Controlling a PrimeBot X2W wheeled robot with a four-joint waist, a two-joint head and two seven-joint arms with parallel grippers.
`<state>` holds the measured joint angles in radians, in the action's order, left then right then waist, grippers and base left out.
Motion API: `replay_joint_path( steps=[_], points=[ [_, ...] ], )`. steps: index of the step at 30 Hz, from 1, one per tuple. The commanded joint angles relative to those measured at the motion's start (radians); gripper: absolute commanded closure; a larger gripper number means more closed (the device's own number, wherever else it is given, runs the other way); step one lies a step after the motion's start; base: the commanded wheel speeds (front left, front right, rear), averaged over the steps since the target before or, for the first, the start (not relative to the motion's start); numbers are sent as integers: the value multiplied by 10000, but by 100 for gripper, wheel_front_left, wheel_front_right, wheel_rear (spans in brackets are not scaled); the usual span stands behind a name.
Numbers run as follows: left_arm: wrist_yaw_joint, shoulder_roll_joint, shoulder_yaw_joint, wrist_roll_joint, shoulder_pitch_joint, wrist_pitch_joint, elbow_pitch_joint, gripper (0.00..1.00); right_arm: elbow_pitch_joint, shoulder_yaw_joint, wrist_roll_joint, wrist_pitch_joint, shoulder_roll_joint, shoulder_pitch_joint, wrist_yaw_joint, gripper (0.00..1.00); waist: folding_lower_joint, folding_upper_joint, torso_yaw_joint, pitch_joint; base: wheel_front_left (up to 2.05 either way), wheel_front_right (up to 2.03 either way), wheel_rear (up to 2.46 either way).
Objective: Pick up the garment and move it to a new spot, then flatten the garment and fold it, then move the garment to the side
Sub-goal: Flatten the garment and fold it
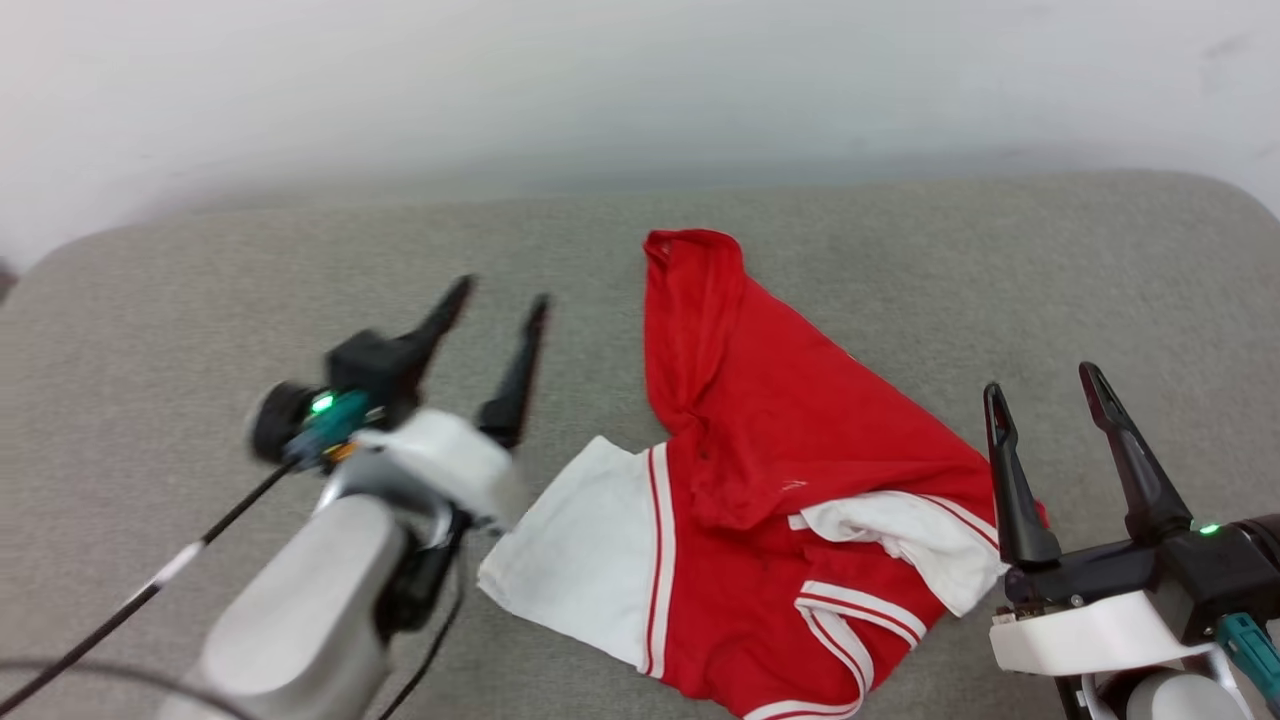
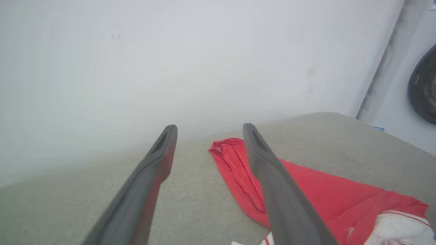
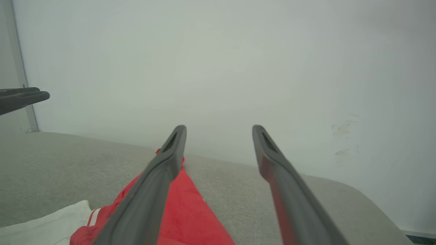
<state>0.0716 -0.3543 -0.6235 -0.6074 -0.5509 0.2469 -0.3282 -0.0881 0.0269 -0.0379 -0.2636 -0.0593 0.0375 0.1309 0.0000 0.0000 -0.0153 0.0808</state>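
Observation:
The garment (image 1: 790,460) is a red shirt with white sleeves and red-white striped trim. It lies crumpled on the grey cushioned surface (image 1: 200,300), right of centre in the head view. My left gripper (image 1: 500,300) hovers open just left of it, fingers apart and empty. At the lower right my right gripper (image 1: 1040,385) is open too, beside the garment's right edge. From the left wrist, the garment (image 2: 327,197) lies right of and behind the right finger of the open left gripper (image 2: 207,129). From the right wrist, the garment (image 3: 190,211) lies under the left finger of the open right gripper (image 3: 218,131).
A pale wall (image 1: 640,80) runs along the far edge of the grey surface. Bare grey surface spreads to the left and far right of the garment. A washing machine (image 2: 422,88) stands at the right of the left wrist view. The other arm's fingers (image 3: 20,98) show at the left edge of the right wrist view.

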Motion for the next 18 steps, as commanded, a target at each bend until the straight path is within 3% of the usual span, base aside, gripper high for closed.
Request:
replay_joint_path(
  steps=[1,7,12,18],
  points=[
    [133,-169,166,-64,376,64,244,0,-10,2,-30,-18,-73,-106,-3,0,0,0,242,-200,0,0,0],
    [866,-1129,810,-170,2461,149,1508,0,-140,31,15,-16,-136,-229,-3,0,0,0,289,-171,0,0,0],
    [1047,-1275,643,-636,3650,-383,2069,0,-208,63,-1,-16,-164,-307,-3,0,0,0,163,24,0,0,0],
    [1044,-1261,208,-819,3801,-1415,2304,0,-258,192,-46,-16,-237,-138,-3,0,0,0,-18,409,0,0,0]
  ],
)
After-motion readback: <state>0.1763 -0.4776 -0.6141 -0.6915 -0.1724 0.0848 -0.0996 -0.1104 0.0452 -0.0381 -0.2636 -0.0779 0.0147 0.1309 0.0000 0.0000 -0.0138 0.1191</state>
